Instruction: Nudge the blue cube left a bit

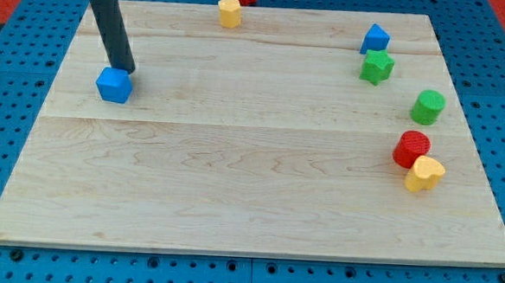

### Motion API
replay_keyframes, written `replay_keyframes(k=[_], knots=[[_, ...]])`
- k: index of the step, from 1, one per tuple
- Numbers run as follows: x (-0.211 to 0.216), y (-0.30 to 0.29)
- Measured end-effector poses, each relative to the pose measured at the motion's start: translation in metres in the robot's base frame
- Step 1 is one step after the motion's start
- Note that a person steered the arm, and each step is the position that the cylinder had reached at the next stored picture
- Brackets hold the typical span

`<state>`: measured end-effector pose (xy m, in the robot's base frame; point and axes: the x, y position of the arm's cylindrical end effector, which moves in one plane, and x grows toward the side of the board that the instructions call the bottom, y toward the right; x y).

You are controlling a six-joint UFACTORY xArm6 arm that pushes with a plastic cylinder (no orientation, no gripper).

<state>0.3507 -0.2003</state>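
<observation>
In the camera view, the blue cube [113,85] sits near the left edge of the pale wooden board [233,175], and my tip [128,71], the end of a plain dark rod with no claw to open or hold anything, stands just at the cube's upper right side, touching or nearly so. I judge it is placed there to push the cube leftward. No containers show; the other coloured blocks lie well apart.

Counter [252,159]: pale planked wood, visible grain, smooth matt finish. Blue cube [113,85] and the other blocks look like matt moulded plastic. Rod [111,28]: dark, slight sheen. Surround: blue perforated panel [13,77].
</observation>
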Motion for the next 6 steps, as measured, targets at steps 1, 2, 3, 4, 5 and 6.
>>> replay_keyframes(k=[1,2,3,4,5,6], knots=[[0.000,0.024],[0.000,0.087],[0.019,0.067],[0.024,0.034],[0.024,0.020],[0.024,0.021]])
